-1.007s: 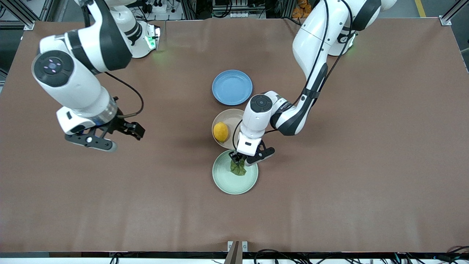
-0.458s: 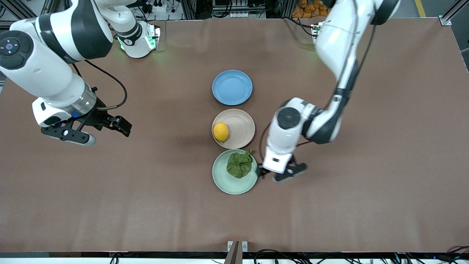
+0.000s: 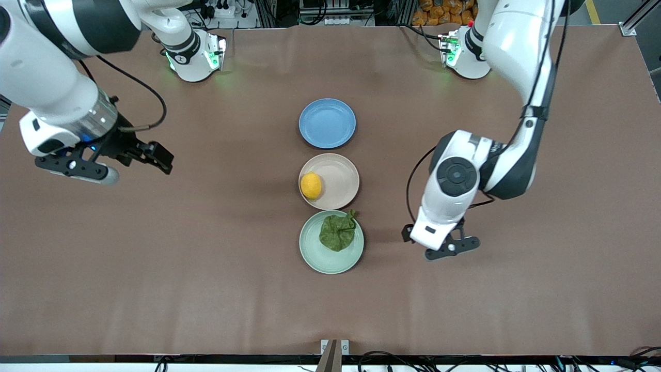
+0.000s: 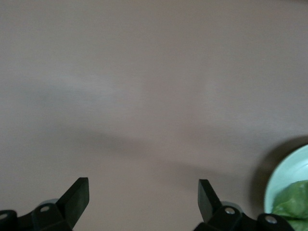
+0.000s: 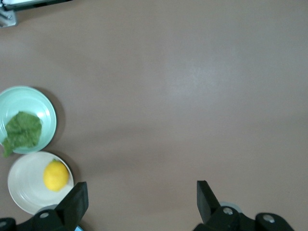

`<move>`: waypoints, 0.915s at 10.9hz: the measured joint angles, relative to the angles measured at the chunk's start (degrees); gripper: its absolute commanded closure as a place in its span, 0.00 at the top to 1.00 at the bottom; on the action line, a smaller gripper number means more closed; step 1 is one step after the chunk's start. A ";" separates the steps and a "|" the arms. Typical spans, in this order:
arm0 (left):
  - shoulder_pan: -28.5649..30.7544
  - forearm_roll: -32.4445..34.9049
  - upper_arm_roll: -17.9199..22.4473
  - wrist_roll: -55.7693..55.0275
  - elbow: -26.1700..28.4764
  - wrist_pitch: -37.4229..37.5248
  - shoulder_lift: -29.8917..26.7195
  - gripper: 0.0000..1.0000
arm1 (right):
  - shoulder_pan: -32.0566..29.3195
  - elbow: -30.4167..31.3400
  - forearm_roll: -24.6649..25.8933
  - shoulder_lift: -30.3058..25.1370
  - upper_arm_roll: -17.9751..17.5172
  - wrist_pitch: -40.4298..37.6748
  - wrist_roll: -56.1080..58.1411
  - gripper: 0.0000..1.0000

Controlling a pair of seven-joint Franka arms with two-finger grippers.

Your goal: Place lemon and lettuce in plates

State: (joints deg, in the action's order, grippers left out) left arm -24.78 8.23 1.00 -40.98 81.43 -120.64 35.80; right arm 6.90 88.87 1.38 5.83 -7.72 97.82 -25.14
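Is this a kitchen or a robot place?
Likely a robot lab. Two arms stand on a brown table, left tool and right tool both open and holding nothing; metal framing and cables line its edges. The lemon and lettuce look like practice props.

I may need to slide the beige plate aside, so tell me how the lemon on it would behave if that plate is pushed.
The lemon is oval and smooth, and it lies loose near the rim of the beige plate, so a jolt would probably roll it. The shallow rim may not stop it. It looks firm and would likely keep its shape. Both hands, left and right, are open over bare table.
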 measured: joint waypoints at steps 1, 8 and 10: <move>1.40 -0.01 -0.17 1.50 1.85 0.59 -2.15 1.00 | -0.02 -0.04 0.00 -1.09 1.02 -1.24 4.84 1.00; 16.01 -1.30 -3.18 23.35 22.32 8.25 -25.50 1.00 | -0.91 -0.02 -0.08 -3.65 7.67 -3.93 14.99 1.00; 16.51 -1.84 -3.16 24.58 22.30 11.46 -29.62 1.00 | -1.10 -0.16 -0.09 -3.65 7.87 -3.94 16.02 1.00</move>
State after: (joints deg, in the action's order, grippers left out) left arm -8.26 6.39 -2.16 -16.39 103.73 -109.18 6.18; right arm 5.80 88.71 1.29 2.18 0.15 93.88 -9.11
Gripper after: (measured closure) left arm 0.000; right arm 0.000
